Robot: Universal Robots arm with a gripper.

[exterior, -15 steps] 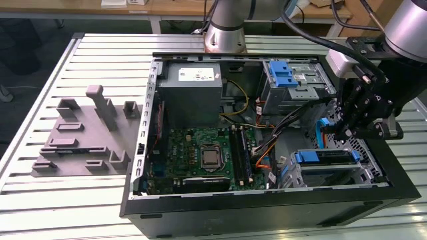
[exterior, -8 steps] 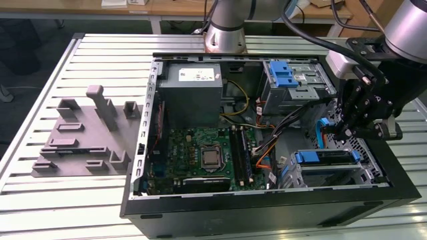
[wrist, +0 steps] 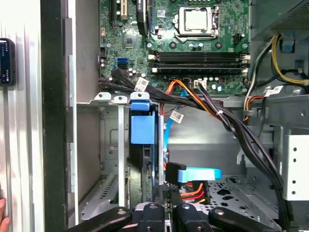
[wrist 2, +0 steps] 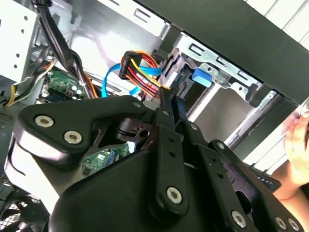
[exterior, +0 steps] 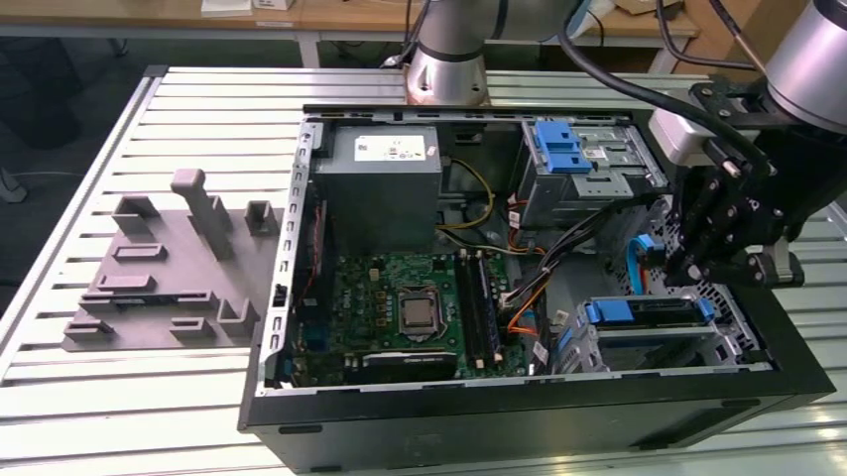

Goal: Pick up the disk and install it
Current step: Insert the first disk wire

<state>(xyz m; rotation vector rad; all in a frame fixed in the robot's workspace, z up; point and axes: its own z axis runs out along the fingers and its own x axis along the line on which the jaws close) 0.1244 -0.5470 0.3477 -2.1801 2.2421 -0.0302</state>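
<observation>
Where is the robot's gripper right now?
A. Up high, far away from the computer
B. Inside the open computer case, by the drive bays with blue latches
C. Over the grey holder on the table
B. In the exterior view the gripper hangs inside the open computer case, just above a drive bay with a blue latch.

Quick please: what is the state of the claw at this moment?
Claw: inside the computer case, beside the drive cage; open or closed cannot be told.

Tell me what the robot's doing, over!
Gripper low at drive bay. Disk edge-on in the bay. Cables close beside; a hand by the case.
</observation>
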